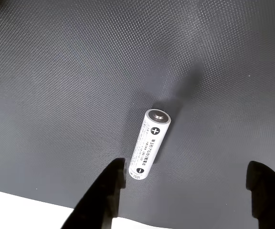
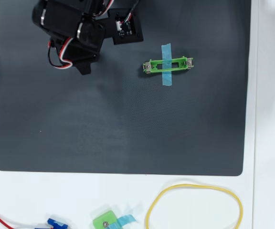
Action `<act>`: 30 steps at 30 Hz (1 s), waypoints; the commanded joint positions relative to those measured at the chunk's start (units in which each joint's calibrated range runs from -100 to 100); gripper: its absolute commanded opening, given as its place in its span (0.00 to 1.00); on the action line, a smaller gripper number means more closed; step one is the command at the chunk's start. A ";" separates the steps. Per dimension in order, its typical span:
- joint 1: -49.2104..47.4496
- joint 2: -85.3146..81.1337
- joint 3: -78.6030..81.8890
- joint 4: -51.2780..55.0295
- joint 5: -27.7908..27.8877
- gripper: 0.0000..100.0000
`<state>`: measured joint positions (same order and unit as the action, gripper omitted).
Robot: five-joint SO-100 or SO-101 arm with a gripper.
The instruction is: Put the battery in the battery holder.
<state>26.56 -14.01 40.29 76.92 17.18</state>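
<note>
White-silver battery [image 1: 151,144] (tiny dark print), bright green battery holder [image 2: 168,65], light blue tape strip [image 2: 166,65], dark dimpled mat [image 2: 80,124]

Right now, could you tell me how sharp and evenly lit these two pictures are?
Wrist view: the battery is sharp, its print readable, casting a soft shadow up and to the right; the open pincer is a dark silhouette. Overhead view: even light, the battery holder crisp, the arm slightly soft, the mat faintly sheened.
</note>
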 commanded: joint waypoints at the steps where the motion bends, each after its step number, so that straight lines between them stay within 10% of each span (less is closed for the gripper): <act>1: 1.31 -1.56 0.94 0.62 0.19 0.26; 30: 7.12 5.61 -0.55 -3.49 -0.96 0.26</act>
<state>32.73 -8.15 42.01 73.64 16.46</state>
